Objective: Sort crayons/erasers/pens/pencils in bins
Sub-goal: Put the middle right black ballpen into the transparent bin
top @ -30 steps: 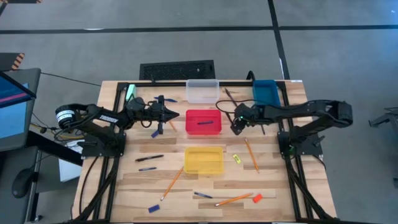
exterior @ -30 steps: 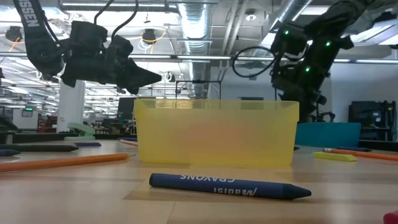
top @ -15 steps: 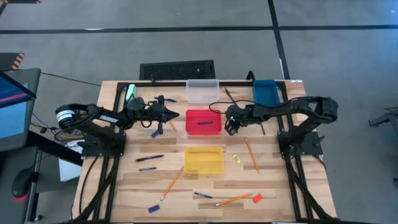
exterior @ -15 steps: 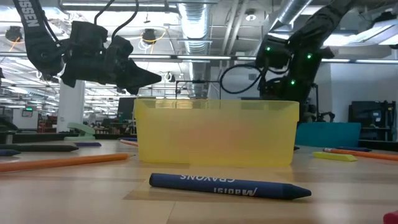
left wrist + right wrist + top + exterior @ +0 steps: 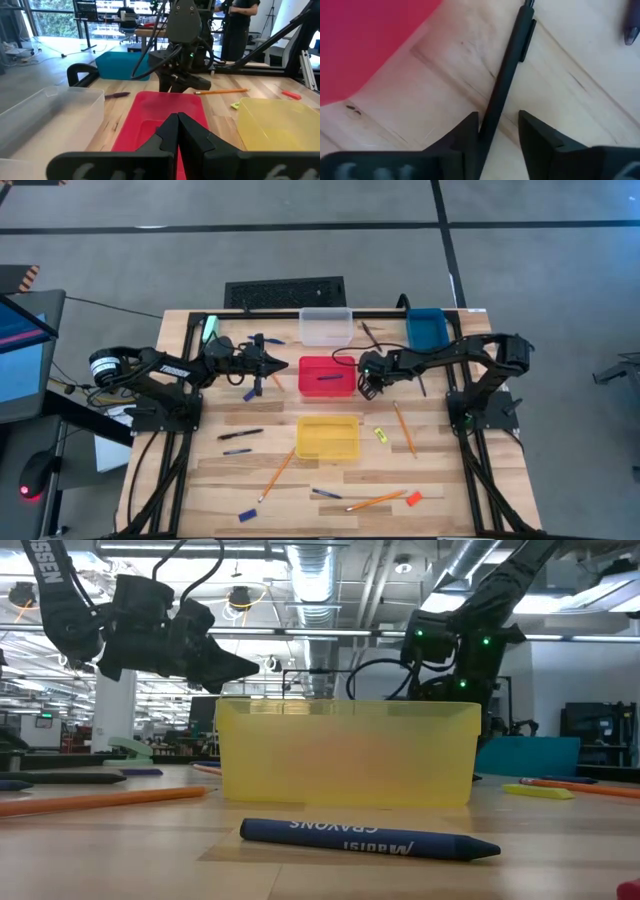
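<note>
My right gripper (image 5: pixel 495 131) points down at the tabletop just right of the red bin (image 5: pixel 327 376). It is open, with one finger on each side of a slim black pen (image 5: pixel 507 65) that lies flat on the wood. In the high view the gripper (image 5: pixel 367 377) hides this pen. My left gripper (image 5: pixel 281 363) hangs shut and level, holding nothing, just left of the red bin. A dark blue stick (image 5: pixel 328 378) lies in the red bin. Pencils (image 5: pixel 404 428), pens (image 5: pixel 240 434), crayons (image 5: pixel 247 514) and erasers (image 5: pixel 381 434) lie scattered on the table. My right gripper comes at the black pen from above, fingers across it near one end. One finger (image 5: pixel 470 131) stands right against the pen's side (image 5: pixel 487 125); I cannot tell whether it touches. A gap shows between the pen and the other finger (image 5: pixel 535 131). The pen lies flat on the table.
The clear bin (image 5: pixel 326 326) and blue bin (image 5: pixel 427 327) stand at the far edge, and the yellow bin (image 5: pixel 328 437) is nearer the middle. A pale green block (image 5: pixel 209 328) lies far left. A purple-blue tip (image 5: pixel 632 32) lies beside the black pen. Close before the low camera lies a blue crayon (image 5: pixel 370 838).
My right gripper has come down and moved toward the table's left, ending close beside the red bin's right edge over the black pen.
</note>
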